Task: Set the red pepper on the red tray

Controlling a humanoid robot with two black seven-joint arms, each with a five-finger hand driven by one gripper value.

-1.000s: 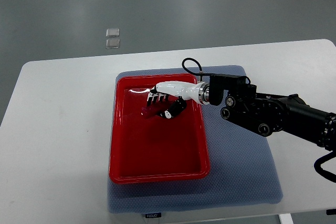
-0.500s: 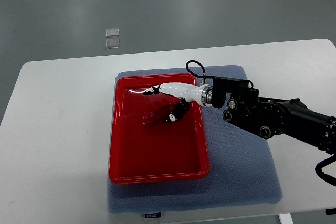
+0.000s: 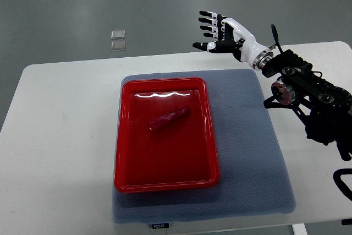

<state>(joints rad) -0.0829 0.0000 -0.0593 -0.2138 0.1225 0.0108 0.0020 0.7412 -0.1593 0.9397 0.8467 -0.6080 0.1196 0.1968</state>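
The right hand's (image 3: 224, 32) fingers (image 3: 208, 20) are spread wide, holding nothing, above the table's far edge. Well down-left of them, the red pepper (image 3: 168, 120) lies alone in the red tray (image 3: 125, 152), on a grey mat (image 3: 247, 158).

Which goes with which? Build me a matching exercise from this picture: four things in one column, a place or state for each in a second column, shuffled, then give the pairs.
Things:
1. red pepper
2. red tray
3. right hand
4. blue mat

Places or states:
A. spread directly on the white table
B. raised beyond the table's far edge, fingers spread, holding nothing
C. lying inside the tray, in its upper half
D. resting on the mat, towards its left side

Pairs: 1-C, 2-D, 3-B, 4-A
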